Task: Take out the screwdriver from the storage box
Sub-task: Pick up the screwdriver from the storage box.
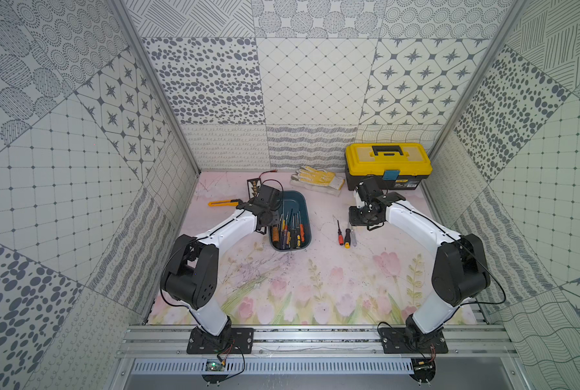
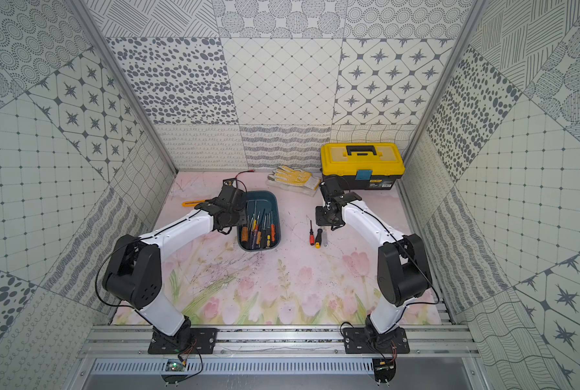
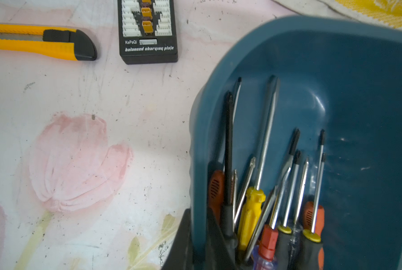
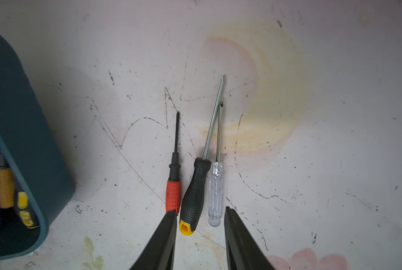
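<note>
The storage box [image 1: 294, 202], a shallow teal tub, sits left of centre on the table in both top views and holds several screwdrivers [image 3: 251, 217] with their handles at the near end. My left gripper [image 3: 199, 217] is shut on the box's left wall, one finger outside and one inside. Three screwdrivers lie side by side on the mat to the right of the box: a red-handled one [image 4: 173, 196], a black-and-yellow one [image 4: 194, 198] and a clear-handled one [image 4: 215, 194]. My right gripper [image 4: 200, 210] is opening as it moves well above their shafts, holding nothing.
A yellow-lidded black toolbox [image 1: 388, 165] stands at the back right, with yellow work gloves [image 1: 317, 179] to its left. A yellow utility knife [image 3: 38, 42] and a black charging plate [image 3: 148, 30] lie beyond the box's left side.
</note>
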Controlling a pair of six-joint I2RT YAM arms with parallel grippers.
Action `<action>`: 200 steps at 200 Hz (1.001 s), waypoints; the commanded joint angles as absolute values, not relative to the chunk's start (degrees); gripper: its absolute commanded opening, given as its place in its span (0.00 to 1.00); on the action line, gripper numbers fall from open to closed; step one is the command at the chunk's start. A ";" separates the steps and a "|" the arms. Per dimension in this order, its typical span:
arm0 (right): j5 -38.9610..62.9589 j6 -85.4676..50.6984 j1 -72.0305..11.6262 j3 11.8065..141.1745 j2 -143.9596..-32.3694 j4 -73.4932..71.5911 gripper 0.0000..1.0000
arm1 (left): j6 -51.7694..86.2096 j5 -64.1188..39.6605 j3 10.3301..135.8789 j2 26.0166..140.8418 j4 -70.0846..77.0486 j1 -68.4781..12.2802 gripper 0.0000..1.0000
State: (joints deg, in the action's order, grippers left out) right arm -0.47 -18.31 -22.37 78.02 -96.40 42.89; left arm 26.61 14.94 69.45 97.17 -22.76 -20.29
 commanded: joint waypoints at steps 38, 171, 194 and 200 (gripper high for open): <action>9.42 -20.84 -27.48 86.56 -97.82 38.92 0.39 | 25.60 10.71 68.64 96.02 -15.90 -20.57 0.00; 19.13 -26.75 -37.40 97.93 -113.28 33.31 0.38 | 24.52 9.92 67.97 96.06 -14.58 -20.56 0.00; 19.25 -27.92 -38.41 98.44 -115.58 32.86 0.38 | 25.05 10.27 67.34 95.81 -13.94 -20.53 0.00; 19.33 -28.23 -38.57 98.35 -116.19 32.60 0.38 | 25.10 10.15 67.30 95.85 -13.85 -20.52 0.00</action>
State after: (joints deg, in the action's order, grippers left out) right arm 18.87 -26.28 -37.69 96.84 -113.67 35.29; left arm 25.34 11.03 67.81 96.88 -19.97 -20.36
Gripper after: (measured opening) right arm 0.380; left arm 0.118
